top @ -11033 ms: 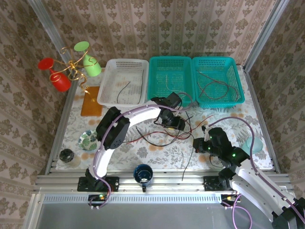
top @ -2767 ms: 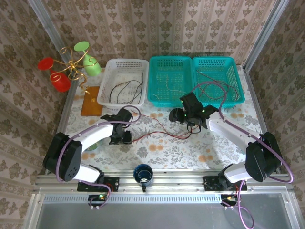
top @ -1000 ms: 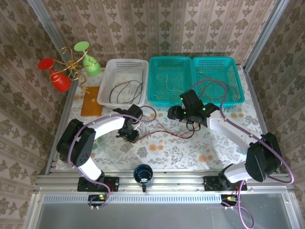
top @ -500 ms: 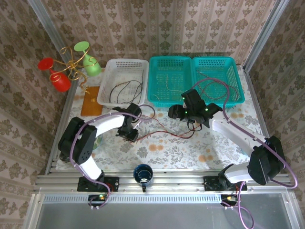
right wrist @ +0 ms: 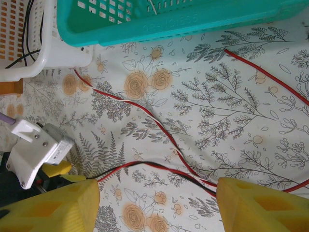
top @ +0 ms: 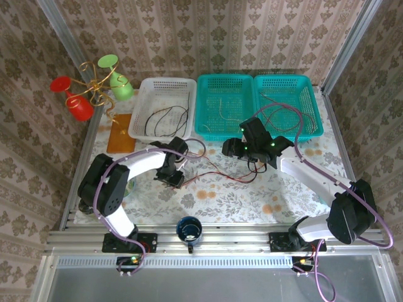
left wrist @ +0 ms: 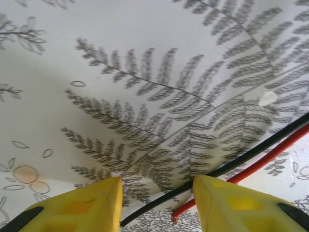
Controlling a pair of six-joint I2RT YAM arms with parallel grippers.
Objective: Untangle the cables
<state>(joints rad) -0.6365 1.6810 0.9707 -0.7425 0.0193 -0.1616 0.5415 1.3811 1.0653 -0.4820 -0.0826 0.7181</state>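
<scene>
A red-and-black pair of cables (top: 220,173) lies across the table's middle, next to a red-and-white twisted pair (right wrist: 159,126). My left gripper (top: 171,178) is low over the pair's left end. It is open, with the black cable (left wrist: 241,155) running between its yellow fingers and the red cable's tip (left wrist: 260,161) by the right finger. My right gripper (top: 250,165) hangs open above the table. Both pairs (right wrist: 145,165) pass untouched under its jaws (right wrist: 158,193). My left gripper's white mount (right wrist: 41,145) is also seen there.
At the back stand a white basket (top: 141,107) holding black cables, a teal basket (top: 201,107) with pale ones and a second teal basket (top: 315,107) with red ones. A dark cup (top: 189,228) sits at the near edge. A cup tree (top: 88,88) stands at the far left.
In the last second both arms have barely shifted. Earlier, the left gripper slid right along the table to the cable's end. More black cable lies in the white basket than at the start.
</scene>
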